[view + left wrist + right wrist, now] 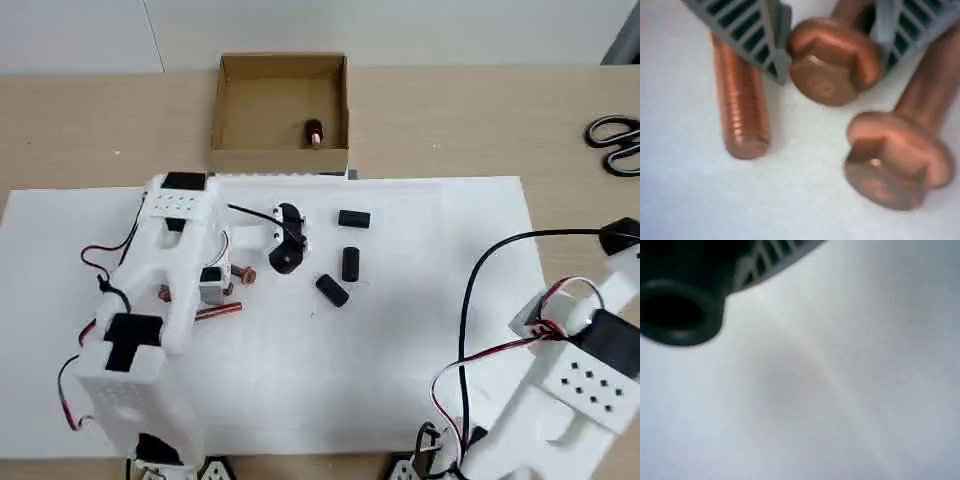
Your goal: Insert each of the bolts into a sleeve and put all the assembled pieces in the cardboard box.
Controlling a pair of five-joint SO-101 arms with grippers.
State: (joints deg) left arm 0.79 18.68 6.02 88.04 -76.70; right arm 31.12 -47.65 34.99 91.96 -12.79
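Wooden table [450,120] — white sheet [330,380], cardboard box [278,160], scissors [612,145] lying directly on it.

The bolt [832,62] between my left jaws is copper-coloured metal, its hex head smooth with a dull satin sheen. A second bolt [895,160] has the same finish, and a third bolt [740,100] shows fine, rough threading along its shank. My left jaws are matt grey plastic, ribbed with slots. The sleeve [677,315] is black, smooth and matt; plastic or rubber, I cannot tell. The paper sheet [400,350] is white, matt and faintly creased. The bench [90,120] has a pale, matt wood look. The cardboard box [230,110] is raw brown card. My left arm's shell [170,260] is matt white plastic.
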